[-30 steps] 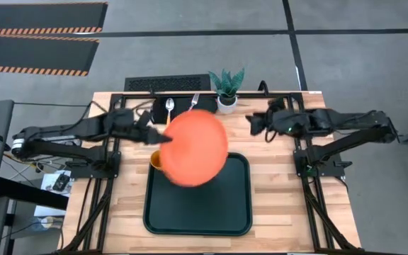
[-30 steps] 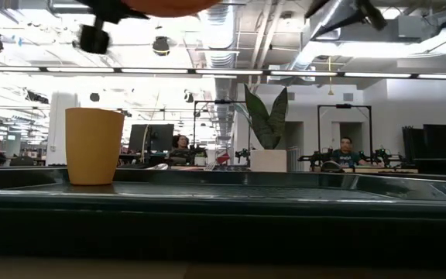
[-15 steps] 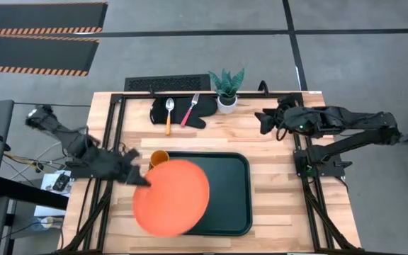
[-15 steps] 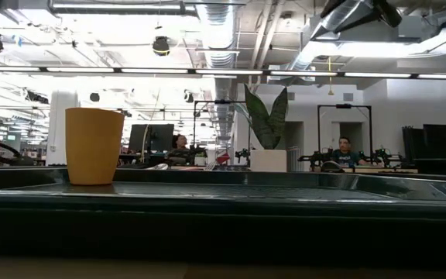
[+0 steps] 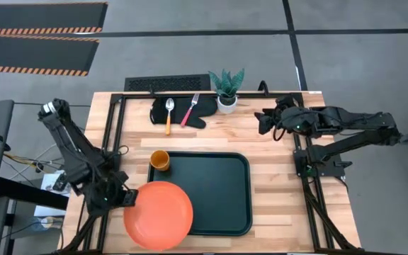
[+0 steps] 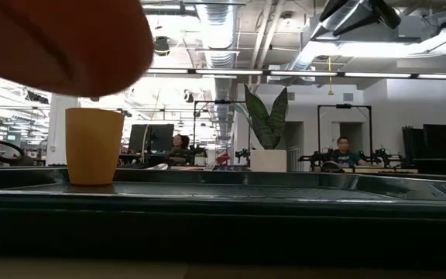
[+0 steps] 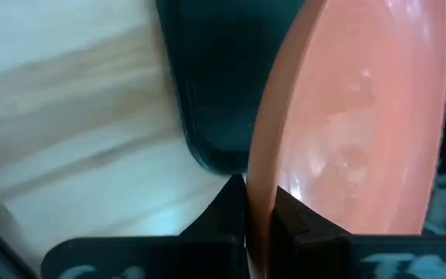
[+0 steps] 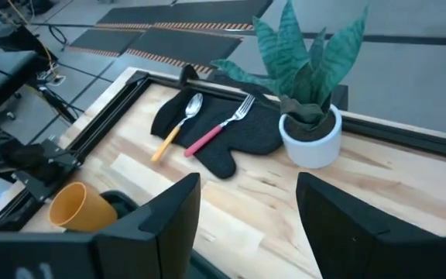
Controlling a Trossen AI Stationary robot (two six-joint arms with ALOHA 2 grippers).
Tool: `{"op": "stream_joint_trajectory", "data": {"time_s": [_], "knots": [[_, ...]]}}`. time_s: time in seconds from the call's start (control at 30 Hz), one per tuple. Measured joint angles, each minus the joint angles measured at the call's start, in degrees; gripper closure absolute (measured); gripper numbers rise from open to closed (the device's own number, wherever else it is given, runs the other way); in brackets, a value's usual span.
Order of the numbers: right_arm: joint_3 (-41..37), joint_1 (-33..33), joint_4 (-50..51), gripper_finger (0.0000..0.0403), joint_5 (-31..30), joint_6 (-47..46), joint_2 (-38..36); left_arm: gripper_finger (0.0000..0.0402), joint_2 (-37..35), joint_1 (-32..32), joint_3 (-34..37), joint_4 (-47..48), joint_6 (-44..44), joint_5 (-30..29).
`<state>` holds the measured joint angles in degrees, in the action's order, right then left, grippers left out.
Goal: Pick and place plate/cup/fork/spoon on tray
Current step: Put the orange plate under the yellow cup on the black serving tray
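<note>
My left gripper [image 5: 127, 200] is shut on the round orange plate [image 5: 158, 214], which hangs over the near left corner of the dark green tray [image 5: 211, 193]. The plate also shows at the low view's upper left [image 6: 60, 39]. The orange-yellow cup [image 5: 160, 160] stands upright in the tray's far left corner. The spoon [image 5: 168, 113] and the fork [image 5: 190, 110] lie on the black oven mitt [image 5: 183, 113] at the far edge. My right gripper [image 8: 246, 225] is open and empty above the table's far right [image 5: 262, 122]. My left gripper pinches the plate's rim [image 7: 258, 203] at the plate's left side, one finger [image 7: 227, 211] on each face. The fingers come down at a slant from the table's left. The plate is lifted clear, about level, above the tray's near left corner [image 7: 215, 147].
A white pot with a green plant [image 5: 227, 91] stands at the far edge, right of the mitt. Bare wood [image 5: 282, 191] lies to the right of the tray. Black frame rails [image 5: 112, 134] run along the table's left and right sides.
My left gripper has swung from the table's far side toward the near left and gone down. It has carried the plate from over the tray's far left part to over its near left corner. The plate has stayed lifted clear.
</note>
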<state>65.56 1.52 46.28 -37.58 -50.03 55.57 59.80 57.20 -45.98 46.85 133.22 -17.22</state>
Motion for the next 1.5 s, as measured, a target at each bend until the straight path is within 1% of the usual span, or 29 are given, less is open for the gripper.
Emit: {"op": "stream_joint_trajectory", "data": {"time_s": [0.1,0.3,0.33,0.47,0.73,0.9,1.17,1.3,1.5], "knots": [[0.00,-0.66,0.00,0.0164,0.04,0.62,-0.04,0.0401,2.65,-0.55,0.18,1.17,-0.07,-0.62],[0.00,-0.94,-0.02,0.0164,0.10,0.60,-0.04,0.0401,6.67,-1.02,3.78,-4.68,-0.28,-0.82],[0.00,-0.94,-0.03,0.0164,0.12,0.60,-0.04,0.0401,6.88,-1.46,4.09,-4.31,-0.27,-0.96],[0.00,-0.94,-0.06,0.0164,0.15,0.58,-0.04,0.0401,6.67,-3.97,5.45,-3.58,-1.16,-2.88],[0.00,-0.92,-0.61,0.0164,0.24,0.45,-0.04,0.0402,6.83,-8.05,10.75,-14.78,-6.16,-2.84],[0.00,-0.92,-0.59,0.0164,0.26,0.43,-0.04,0.0401,6.85,-9.88,13.25,-14.67,-5.93,-3.02],[0.00,-0.92,-0.63,0.0164,0.30,0.43,-0.04,0.0401,6.85,-11.68,14.40,-16.61,-8.56,-2.94],[0.02,-0.92,-0.66,0.0164,0.30,0.43,-0.04,0.0384,6.85,-11.60,14.38,-16.39,-9.73,-2.58],[0.02,-0.92,-1.60,0.0164,0.71,0.43,-0.04,0.0326,6.85,-11.61,14.38,-16.01,-9.74,-3.40]]}}
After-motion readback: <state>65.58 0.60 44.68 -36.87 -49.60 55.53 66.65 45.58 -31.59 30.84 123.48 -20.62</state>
